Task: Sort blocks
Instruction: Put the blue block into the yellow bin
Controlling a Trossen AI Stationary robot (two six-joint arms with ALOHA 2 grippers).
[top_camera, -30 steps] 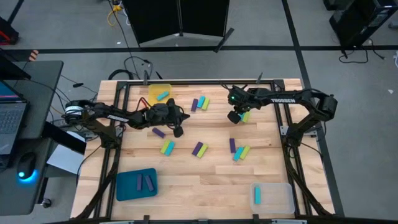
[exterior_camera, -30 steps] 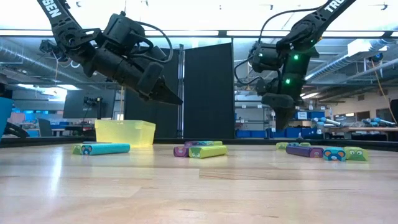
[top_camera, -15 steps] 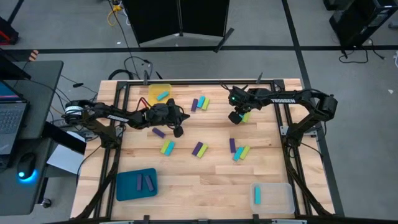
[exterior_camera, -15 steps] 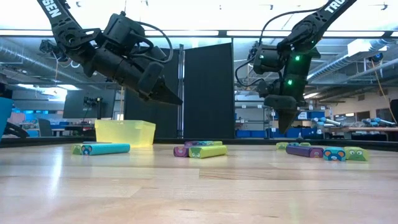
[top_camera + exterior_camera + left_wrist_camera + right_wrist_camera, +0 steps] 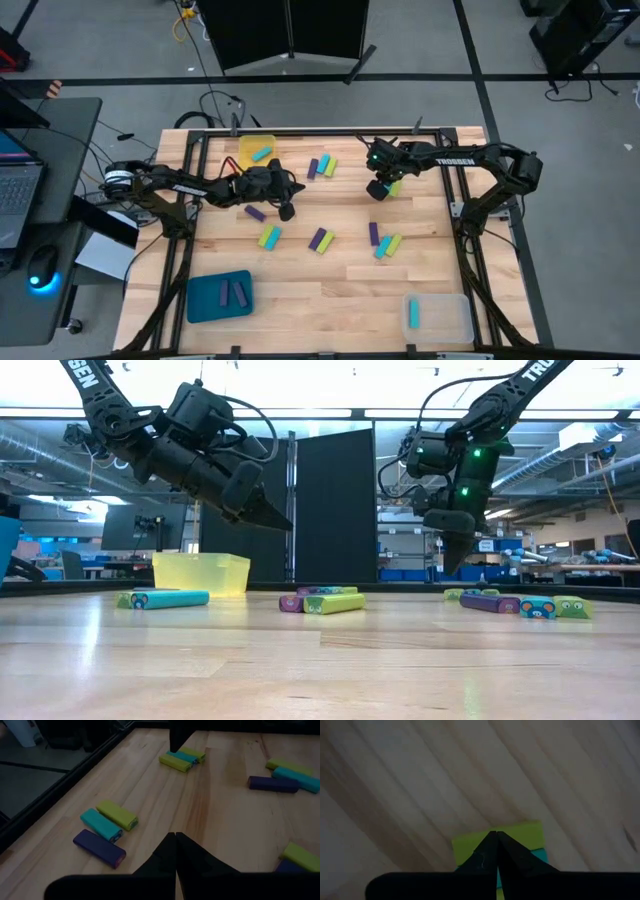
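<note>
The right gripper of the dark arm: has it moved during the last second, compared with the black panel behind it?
Yes, slightly. The right gripper, shut, has tilted and shifted a little toward the tall black panel in the low view. It hangs above the table, holding nothing.

Right tool [image 5: 496, 836] hides part of yellow-green block [image 5: 520, 839] (cyan beneath).

The table [image 5: 300, 290] is showing pale planked wood with a smooth, faintly glossy finish. The blocks [image 5: 105, 822] are looking like smooth matt plastic. The yellow tray [image 5: 200, 573] is appearing translucent, glossy plastic.
</note>
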